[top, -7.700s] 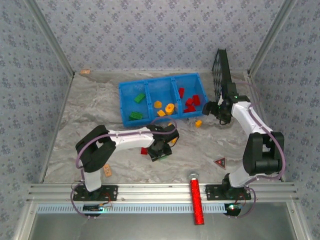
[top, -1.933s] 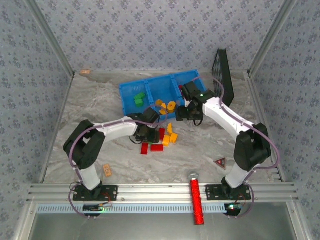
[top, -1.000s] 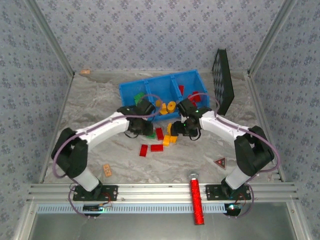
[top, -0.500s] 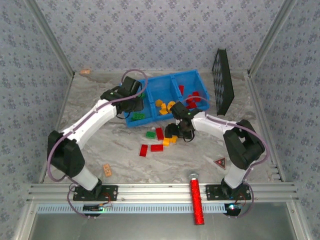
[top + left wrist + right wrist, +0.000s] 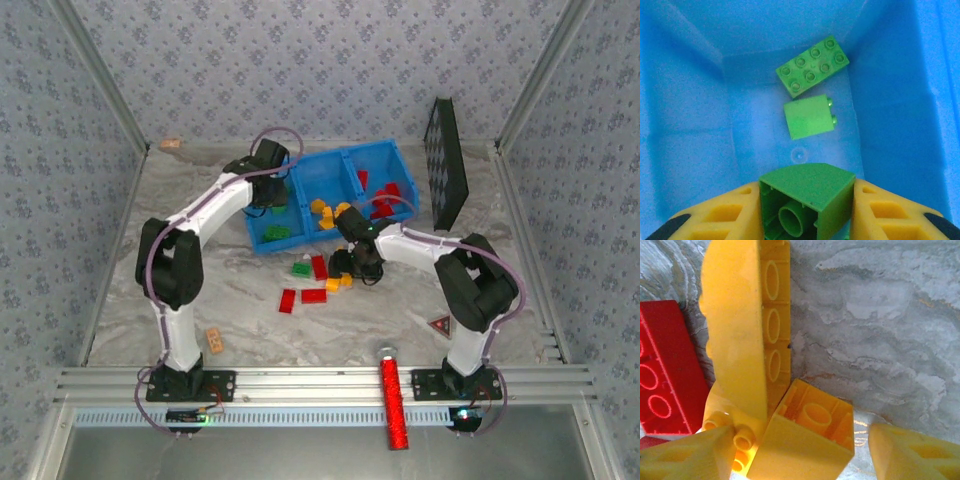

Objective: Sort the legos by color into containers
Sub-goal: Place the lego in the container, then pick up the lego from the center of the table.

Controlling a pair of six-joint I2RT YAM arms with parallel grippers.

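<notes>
My left gripper (image 5: 807, 212) is shut on a green brick with a curved top (image 5: 807, 192), held over the left compartment of the blue tray (image 5: 322, 158). Below it lie a green eight-stud brick (image 5: 812, 66) and a small green brick (image 5: 809, 118). In the top view the left gripper (image 5: 266, 200) hangs over that compartment. My right gripper (image 5: 800, 457) is open low over the table, straddling a square yellow brick (image 5: 805, 440) that leans on a long yellow brick (image 5: 745, 330). A red brick (image 5: 665, 372) lies beside them. Yellow bricks (image 5: 330, 210) fill the middle compartment and red bricks (image 5: 385, 205) the right one.
Loose on the marble lie a green brick (image 5: 300, 268) and red bricks (image 5: 314, 295). A black studded board (image 5: 447, 165) leans at the back right. A tan block (image 5: 214, 340), a red triangle (image 5: 438, 323) and a red glittery cylinder (image 5: 393, 400) sit near the front.
The left arm swung from the table's loose bricks up to the tray's left compartment, carrying the green brick. The right gripper came down from the tray to the yellow bricks on the table.
</notes>
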